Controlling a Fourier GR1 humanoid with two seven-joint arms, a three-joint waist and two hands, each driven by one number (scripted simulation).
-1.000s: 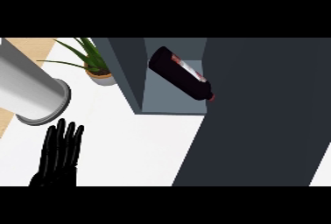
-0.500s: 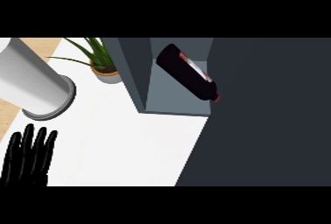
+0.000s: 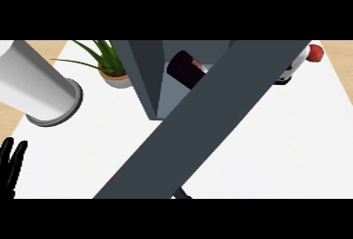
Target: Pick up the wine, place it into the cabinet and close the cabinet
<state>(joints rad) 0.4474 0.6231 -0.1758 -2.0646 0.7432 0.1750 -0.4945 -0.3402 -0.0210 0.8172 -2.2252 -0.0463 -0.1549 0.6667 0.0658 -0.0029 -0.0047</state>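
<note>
One wine bottle (image 3: 185,70) inside grey cabinet (image 3: 150,79)

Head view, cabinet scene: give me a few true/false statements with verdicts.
1. The wine bottle lies inside the cabinet. True.
2. The cabinet door is fully shut. False: it stands ajar, slanting across the view, with the bottle visible past its edge.
3. The left robot hand holds the bottle. False: it is open at the lower left edge, holding nothing.
4. A potted plant stands left of the cabinet. True.
</note>
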